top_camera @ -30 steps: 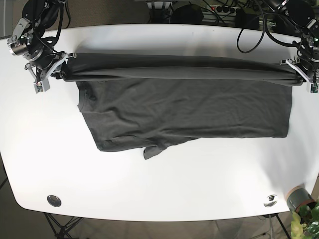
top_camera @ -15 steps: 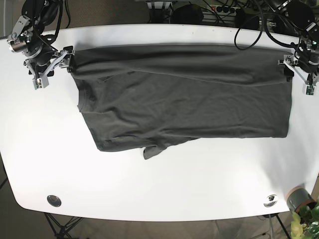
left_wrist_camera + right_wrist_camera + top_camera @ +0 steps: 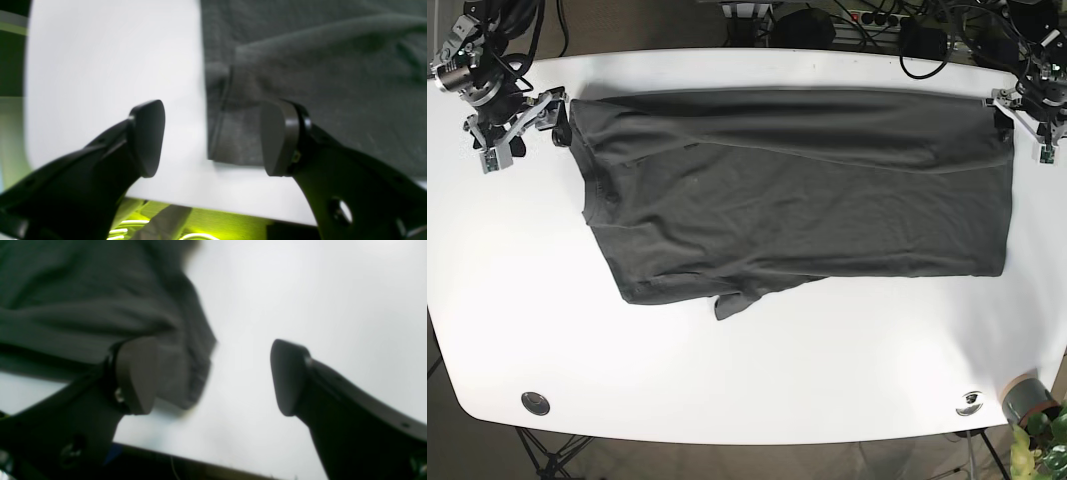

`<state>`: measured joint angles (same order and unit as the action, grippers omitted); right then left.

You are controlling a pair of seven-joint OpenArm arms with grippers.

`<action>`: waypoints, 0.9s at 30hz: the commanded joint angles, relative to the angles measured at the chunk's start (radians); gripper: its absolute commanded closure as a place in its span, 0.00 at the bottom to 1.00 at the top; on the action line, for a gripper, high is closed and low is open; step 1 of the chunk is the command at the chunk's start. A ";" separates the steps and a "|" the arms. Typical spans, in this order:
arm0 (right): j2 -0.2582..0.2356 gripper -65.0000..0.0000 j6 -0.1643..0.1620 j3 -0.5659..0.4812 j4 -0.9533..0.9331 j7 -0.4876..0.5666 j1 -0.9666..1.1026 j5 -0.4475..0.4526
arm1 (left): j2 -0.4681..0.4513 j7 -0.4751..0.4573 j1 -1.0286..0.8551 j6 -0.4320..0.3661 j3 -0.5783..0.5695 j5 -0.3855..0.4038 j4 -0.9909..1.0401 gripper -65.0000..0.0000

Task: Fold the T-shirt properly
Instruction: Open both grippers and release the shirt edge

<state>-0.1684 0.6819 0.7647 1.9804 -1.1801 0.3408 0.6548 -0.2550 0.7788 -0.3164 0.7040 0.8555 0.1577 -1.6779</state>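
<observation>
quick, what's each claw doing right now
Left claw: open, holding nothing, at the corner of the T-shirt.
Right claw: open, holding nothing, at the shirt's other corner.

the t-shirt point(image 3: 797, 190) lies spread on the table point(image 3: 757, 380), toward its far side. the right gripper point(image 3: 519, 125) sits just beside the shirt's far left corner, the left gripper point(image 3: 1025, 118) beside its far right corner. a plant pot point(image 3: 1028, 398) stands off the near right corner.
</observation>
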 commanded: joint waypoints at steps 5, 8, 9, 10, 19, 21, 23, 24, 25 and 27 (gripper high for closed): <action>-0.015 0.24 0.003 -0.018 0.013 0.002 0.048 0.029 | -0.020 -0.023 0.007 -0.006 0.012 0.009 0.009 0.35; -0.015 0.24 0.002 -0.053 0.000 0.004 0.073 0.016 | -0.020 -0.042 0.007 -0.006 0.005 0.009 0.026 0.35; -0.013 0.24 0.002 -0.061 -0.008 0.006 0.077 0.003 | -0.019 -0.058 0.007 -0.006 0.005 0.009 0.034 0.35; -0.013 0.24 0.000 -0.070 -0.016 0.007 0.080 -0.013 | -0.017 -0.075 0.007 -0.006 0.005 0.009 0.043 0.35; 0.026 0.24 0.006 -0.181 -0.120 0.108 0.068 -0.148 | -0.022 -0.220 0.000 -0.006 -0.071 0.007 0.180 0.39; 0.026 0.25 0.006 -0.185 -0.142 0.110 0.060 -0.152 | -0.022 -0.221 0.000 -0.006 -0.072 0.007 0.200 0.44; 0.026 0.30 0.006 -0.185 -0.171 0.114 0.051 -0.154 | -0.033 -0.223 0.000 -0.006 -0.072 0.007 0.226 0.51; 0.026 0.35 0.006 -0.185 -0.183 0.119 0.040 -0.154 | -0.042 -0.226 0.000 -0.006 -0.072 0.007 0.239 0.55; 0.026 0.40 0.006 -0.185 -0.197 0.122 0.034 -0.154 | -0.046 -0.226 0.000 -0.006 -0.074 0.007 0.256 0.58; 0.023 0.48 0.006 -0.184 -0.220 0.125 0.028 -0.154 | -0.056 -0.226 0.001 -0.006 -0.074 0.007 0.282 0.62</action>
<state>-0.1303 0.6815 0.5762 1.7763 -1.0748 0.3786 0.4904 -0.2832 0.5499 -0.3126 0.7074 0.7776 0.1791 -1.4078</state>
